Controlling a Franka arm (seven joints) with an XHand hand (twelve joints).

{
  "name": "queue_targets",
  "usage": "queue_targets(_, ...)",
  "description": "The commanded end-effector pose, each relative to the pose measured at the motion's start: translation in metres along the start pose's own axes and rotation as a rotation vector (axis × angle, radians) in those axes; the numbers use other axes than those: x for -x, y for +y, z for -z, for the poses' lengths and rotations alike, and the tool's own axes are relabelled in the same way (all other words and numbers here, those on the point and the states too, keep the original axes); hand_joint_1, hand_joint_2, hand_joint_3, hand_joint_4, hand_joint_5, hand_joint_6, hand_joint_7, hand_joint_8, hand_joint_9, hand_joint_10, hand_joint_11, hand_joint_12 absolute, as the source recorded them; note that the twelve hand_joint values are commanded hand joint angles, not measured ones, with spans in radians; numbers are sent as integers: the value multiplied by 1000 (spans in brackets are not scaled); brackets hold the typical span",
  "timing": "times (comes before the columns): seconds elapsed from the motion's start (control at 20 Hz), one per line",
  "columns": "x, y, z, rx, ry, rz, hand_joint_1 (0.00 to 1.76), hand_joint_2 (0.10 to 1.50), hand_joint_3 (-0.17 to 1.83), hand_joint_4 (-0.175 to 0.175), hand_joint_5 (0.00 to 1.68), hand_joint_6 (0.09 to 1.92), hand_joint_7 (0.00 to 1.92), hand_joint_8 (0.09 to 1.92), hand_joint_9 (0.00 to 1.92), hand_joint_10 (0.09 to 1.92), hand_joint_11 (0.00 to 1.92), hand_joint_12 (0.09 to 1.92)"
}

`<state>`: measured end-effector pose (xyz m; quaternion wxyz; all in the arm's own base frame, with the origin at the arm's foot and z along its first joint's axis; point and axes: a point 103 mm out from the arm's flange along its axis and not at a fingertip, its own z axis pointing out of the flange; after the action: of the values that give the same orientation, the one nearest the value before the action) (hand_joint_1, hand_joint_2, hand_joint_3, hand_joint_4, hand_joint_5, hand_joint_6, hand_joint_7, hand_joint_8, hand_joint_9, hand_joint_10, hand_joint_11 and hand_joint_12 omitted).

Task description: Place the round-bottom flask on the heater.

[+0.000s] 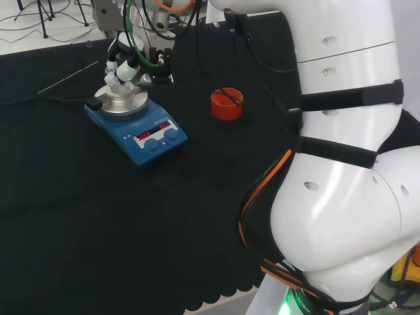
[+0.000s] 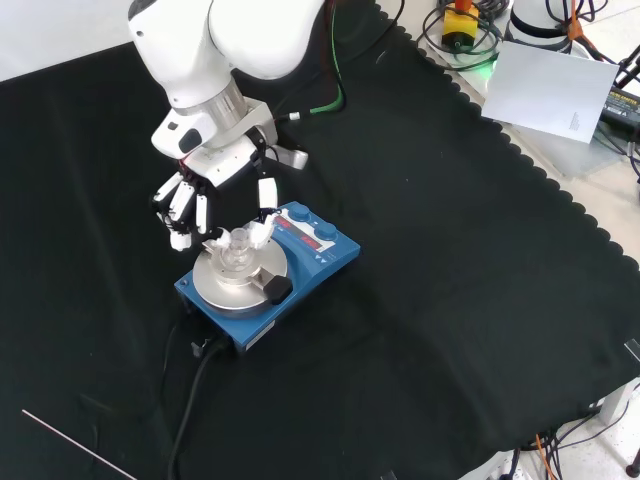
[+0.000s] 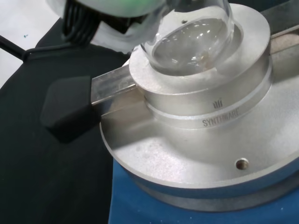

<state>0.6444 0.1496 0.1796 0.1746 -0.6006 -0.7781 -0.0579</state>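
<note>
One clear round-bottom flask (image 3: 191, 39) sits with its bulb in the recess of the metal block (image 3: 205, 107) that tops the blue heater (image 2: 268, 280). In the wrist view the glass bulb rests against the rim of the recess, and a flat metal handle with a black grip (image 3: 70, 108) sticks out sideways from the block. The heater stands on the black cloth (image 2: 480, 300) toward its far left part in the head view, away from every edge; its red display and two blue knobs face the near edge in that view. The hand (image 2: 215, 195) hangs just above and behind the flask in the front view. Some fingers (image 2: 185, 210) point down beside the block without touching it, while the thumb (image 2: 263, 232) lies at the flask's neck; whether it pinches the neck cannot be told. A red ribbed ring stand (image 1: 227, 104) lies on the cloth to the right of the heater in the head view, well apart from it. A thin rod (image 2: 75, 448) lies near the cloth's near left corner in the front view. A black cable (image 2: 195, 400) runs from the heater toward the near edge.
</note>
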Motion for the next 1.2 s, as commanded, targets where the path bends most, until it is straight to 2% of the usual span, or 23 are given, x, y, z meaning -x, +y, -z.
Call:
queue_targets(0.05,9,2,-1,-11,9,-11,1094,652,821,152,1119,1017,434,593,522,640,118,1348)
queue_targets(0.4,18,0,-1,-3,22,-22,1091,659,812,155,1113,1021,434,594,520,639,115,1348)
queue_targets(0.5,18,-1,0,-5,26,-23,1079,711,719,160,1093,1007,428,603,508,648,101,1354)
queue_targets(0.65,18,-3,3,-5,26,-31,1047,865,436,173,1043,978,405,627,478,674,76,1365)
queue_targets(0.75,11,-2,4,-14,20,-23,970,779,470,51,887,888,392,626,457,678,59,1359)
queue_targets(0.8,7,-1,1,-15,8,-17,935,715,533,14,790,859,381,626,444,683,41,1367)
queue_targets(0.85,6,-1,0,-18,2,-14,904,664,573,-7,706,833,369,626,433,687,23,1374)
queue_targets(1.0,6,-3,2,-24,-8,-11,841,588,605,-22,540,753,340,627,411,693,2,1370)
queue_targets(1.2,4,-9,6,-28,-11,-23,813,569,594,-21,487,679,316,630,395,699,0,1362)
